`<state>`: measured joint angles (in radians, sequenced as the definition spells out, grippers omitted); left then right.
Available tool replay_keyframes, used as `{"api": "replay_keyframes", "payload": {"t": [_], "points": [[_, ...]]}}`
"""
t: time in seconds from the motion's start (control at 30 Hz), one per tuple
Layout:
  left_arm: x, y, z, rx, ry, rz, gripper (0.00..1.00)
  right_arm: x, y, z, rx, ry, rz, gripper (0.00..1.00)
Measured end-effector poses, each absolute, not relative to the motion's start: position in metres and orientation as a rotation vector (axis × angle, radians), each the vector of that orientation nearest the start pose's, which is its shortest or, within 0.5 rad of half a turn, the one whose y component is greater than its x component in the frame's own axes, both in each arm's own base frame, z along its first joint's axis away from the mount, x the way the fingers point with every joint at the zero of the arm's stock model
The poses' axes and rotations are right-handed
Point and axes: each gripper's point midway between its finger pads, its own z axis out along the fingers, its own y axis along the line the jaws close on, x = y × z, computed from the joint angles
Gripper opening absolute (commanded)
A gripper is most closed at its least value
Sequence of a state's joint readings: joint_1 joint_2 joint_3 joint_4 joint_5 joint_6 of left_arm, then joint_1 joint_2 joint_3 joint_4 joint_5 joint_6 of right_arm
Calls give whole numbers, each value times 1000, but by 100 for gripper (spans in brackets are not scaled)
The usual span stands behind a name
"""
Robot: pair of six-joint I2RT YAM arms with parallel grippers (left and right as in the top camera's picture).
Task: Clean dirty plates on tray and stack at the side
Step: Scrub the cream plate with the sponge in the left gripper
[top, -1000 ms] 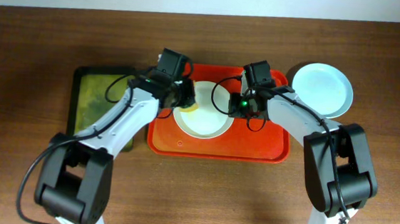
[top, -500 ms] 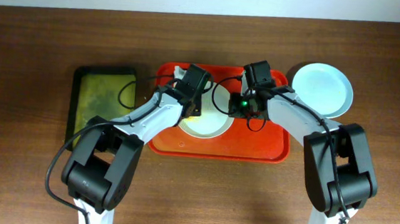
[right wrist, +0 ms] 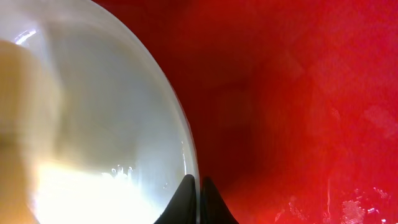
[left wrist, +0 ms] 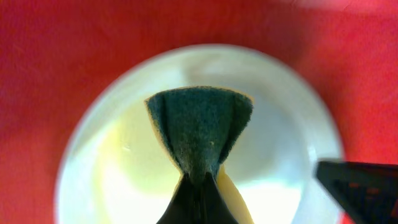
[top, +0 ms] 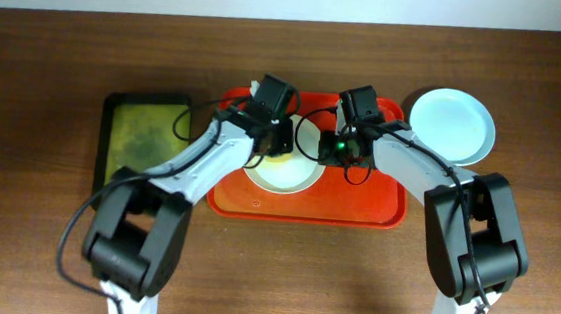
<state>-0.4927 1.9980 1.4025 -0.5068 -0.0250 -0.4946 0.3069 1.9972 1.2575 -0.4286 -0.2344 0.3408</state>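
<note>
Right hand (right wrist: 198, 198) clamps the rim of the cream plate (left wrist: 280, 118), apparently steadying it while left hand (left wrist: 199, 202) holds its gripped green sponge (left wrist: 200, 127) above it.

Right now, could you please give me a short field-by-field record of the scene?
left gripper: shut on sponge, over cream plate
right gripper: shut on cream plate's rim
cream plate: inside red tray
blue plate: on table, right of red tray
black tray: left of red tray
</note>
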Motion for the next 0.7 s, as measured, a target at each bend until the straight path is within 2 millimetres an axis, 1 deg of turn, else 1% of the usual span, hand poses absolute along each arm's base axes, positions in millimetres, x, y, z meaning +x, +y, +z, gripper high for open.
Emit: {"api": "replay_keyframes", "payload": {"t": [0.03, 0.07, 0.17, 0.2, 0.23, 0.27, 0.3, 0.33, 0.37, 0.43, 0.47, 0.53, 0.57, 0.6, 0.63, 0.67, 0.7], "points": [[418, -222, 31, -5, 2739, -257, 0, 412, 172, 11, -20, 2794, 493, 4], [417, -220, 19, -6, 2758, -225, 0, 412, 172, 11, -20, 2794, 492, 4], [416, -203, 17, -26, 2750, -74, 0, 412, 172, 11, -19, 2794, 492, 4], [416, -193, 17, -35, 2741, 11, 0, 412, 172, 11, -19, 2795, 492, 4], [415, -174, 18, -49, 2724, 152, 0, 412, 172, 11, -19, 2795, 492, 4], [415, -164, 19, -58, 2711, 223, 0, 412, 172, 11, -19, 2795, 492, 4], [416, -158, 22, -62, 2697, 270, 0, 412, 173, 11, -20, 2796, 497, 4], [416, -156, 26, -65, 2686, 281, 0, 411, 173, 11, -21, 2796, 498, 4], [417, -154, 34, -73, 2667, 289, 0, 411, 173, 11, -22, 2797, 499, 4], [424, -146, 64, -114, 2600, 273, 0, 411, 173, 11, -22, 2797, 499, 4], [431, -136, 99, -168, 2522, 234, 0, 411, 173, 11, -21, 2798, 498, 4], [435, -121, 141, -233, 2438, 189, 0, 411, 173, 11, -22, 2799, 498, 4], [433, -107, 157, -272, 2413, 186, 0, 411, 173, 11, -21, 2800, 498, 4], [431, -89, 165, -315, 2410, 200, 0, 411, 173, 11, -21, 2800, 498, 4], [428, -66, 167, -371, 2422, 234, 0, 411, 173, 11, -22, 2800, 498, 4], [423, -37, 161, -442, 2454, 278, 0, 411, 173, 11, -21, 2800, 498, 4], [419, -19, 154, -491, 2482, 295, 0, 411, 173, 11, -21, 2800, 498, 4]]}}
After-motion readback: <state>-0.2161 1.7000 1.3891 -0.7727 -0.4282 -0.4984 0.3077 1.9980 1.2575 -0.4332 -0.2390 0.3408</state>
